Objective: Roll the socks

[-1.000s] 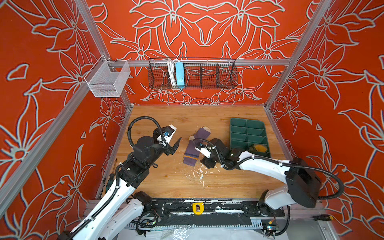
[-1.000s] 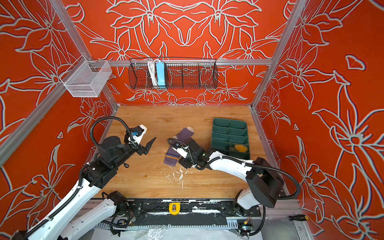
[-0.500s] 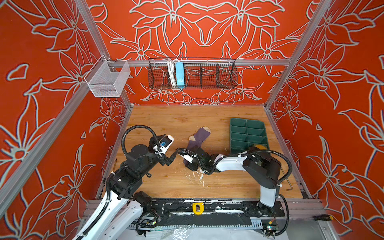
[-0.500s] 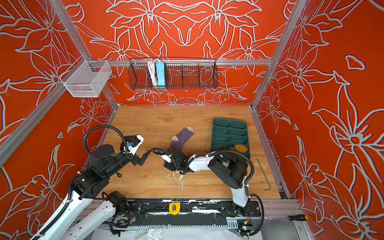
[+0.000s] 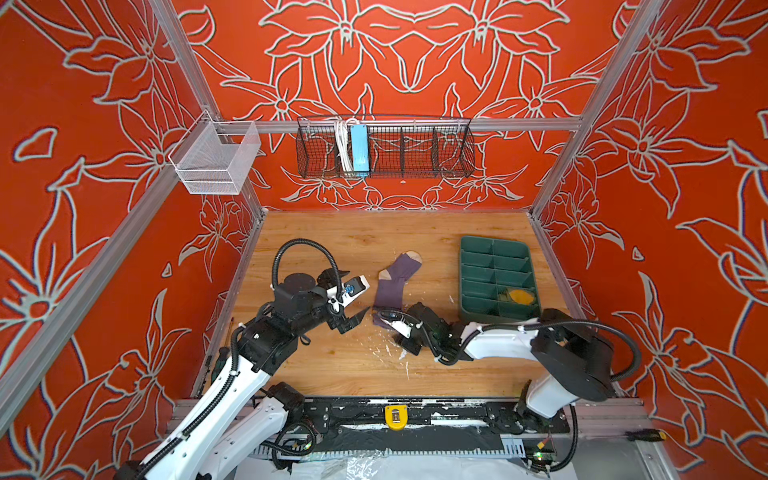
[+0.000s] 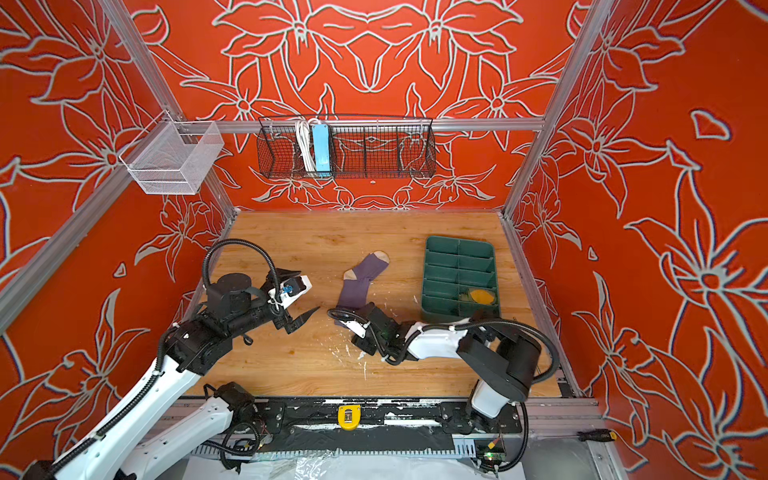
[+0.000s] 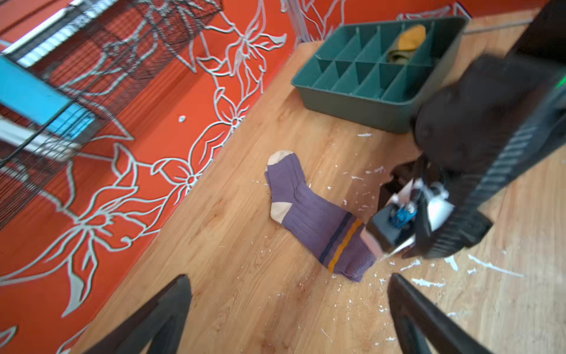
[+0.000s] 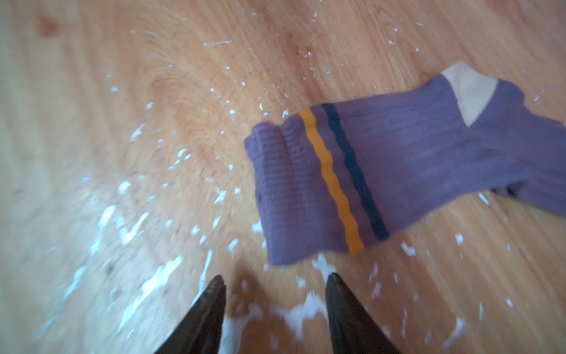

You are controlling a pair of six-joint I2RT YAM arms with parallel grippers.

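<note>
A purple sock (image 5: pixel 395 282) (image 6: pixel 358 282) with beige toe and heel lies flat and stretched out on the wooden table. Its yellow-and-navy striped cuff (image 8: pixel 333 184) points toward the front. My right gripper (image 8: pixel 275 277) (image 5: pixel 384 322) is open just short of the cuff edge, with nothing between its fingers. My left gripper (image 7: pixel 289 277) (image 5: pixel 358 291) hangs wide open and empty to the left of the sock (image 7: pixel 309 211), apart from it. An olive-green sock with a mustard toe (image 5: pixel 515 296) (image 7: pixel 407 43) sits bunched in a compartment of the green tray.
The green divided tray (image 5: pixel 494 240) stands at the right of the table, close behind my right arm. White flecks (image 5: pixel 390 353) are scattered on the wood near the cuff. A black wire basket (image 5: pixel 384 149) and a white mesh basket (image 5: pixel 216 162) hang on the walls.
The purple sock now lies straighter with its cuff down on the table. My right gripper has narrowed and sits at the cuff end. My left gripper has opened wider beside the sock.
</note>
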